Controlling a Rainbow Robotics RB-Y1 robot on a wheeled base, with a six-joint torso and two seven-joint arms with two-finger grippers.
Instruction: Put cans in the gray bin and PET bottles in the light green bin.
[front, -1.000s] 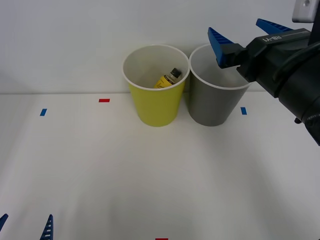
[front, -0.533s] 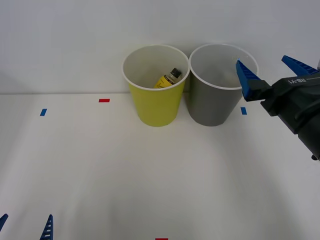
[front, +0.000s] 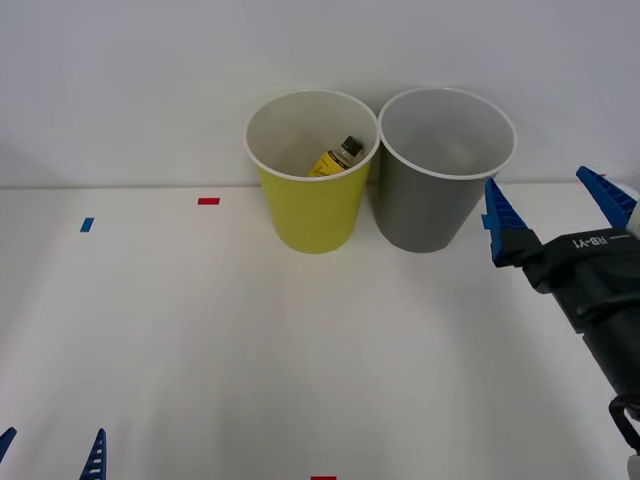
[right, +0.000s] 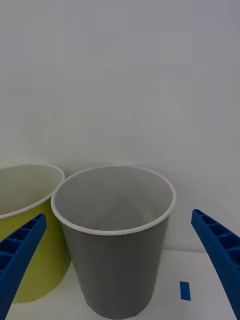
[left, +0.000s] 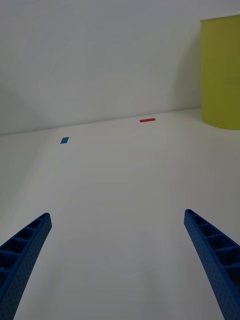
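Standing side by side at the far edge of the white table (front: 300, 350), against the pale wall, are the round tapered yellow-green plastic bin (front: 312, 205) and the round tapered dark gray plastic bin (front: 430, 205), their walls touching or nearly so. Inside the yellow-green bin lies a small PET bottle with a yellow label and black screw cap (front: 333, 159), tilted against the inner wall. The gray bin's pale interior shows nothing in the right wrist view (right: 114, 200).

Right gripper (front: 552, 215): positioned at the right side of the table, just beside the gray bin and slightly nearer the robot, blue ribbed fingers spread wide apart, holding nothing.

Left gripper (left: 120, 260): low at the near left corner of the table, well apart from both bins, fingers likewise spread wide, holding nothing.

Small red tape marks (front: 208, 201) and blue tape marks (front: 86, 225) lie on the tabletop.
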